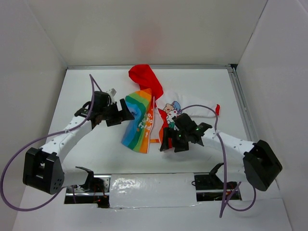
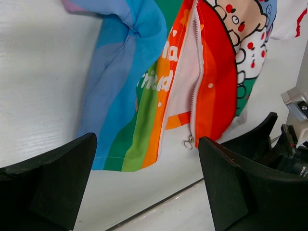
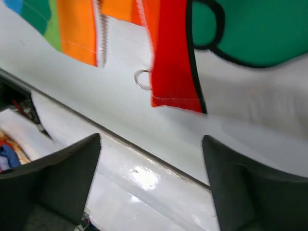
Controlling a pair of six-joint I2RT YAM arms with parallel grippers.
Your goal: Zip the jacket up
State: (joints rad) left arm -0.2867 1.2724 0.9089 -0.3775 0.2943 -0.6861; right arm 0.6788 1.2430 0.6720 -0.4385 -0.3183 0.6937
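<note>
The jacket (image 1: 144, 113) lies flat mid-table, red hood (image 1: 144, 77) at the far end, rainbow panel on the left, bear-print white body on the right. Its front is unzipped, and the metal zipper pull (image 2: 187, 142) hangs at the bottom hem; it also shows as a ring in the right wrist view (image 3: 142, 80). My left gripper (image 1: 126, 114) is open and empty at the jacket's left edge. My right gripper (image 1: 168, 143) is open and empty, just off the bottom hem on the right side. In the left wrist view the rainbow fabric (image 2: 130, 96) lies beyond the fingers.
White walls enclose the table on three sides. A taped reflective strip (image 1: 149, 185) runs along the near edge between the arm bases. Purple cables (image 1: 14, 159) loop beside each arm. A metal rail (image 1: 240, 106) borders the right side.
</note>
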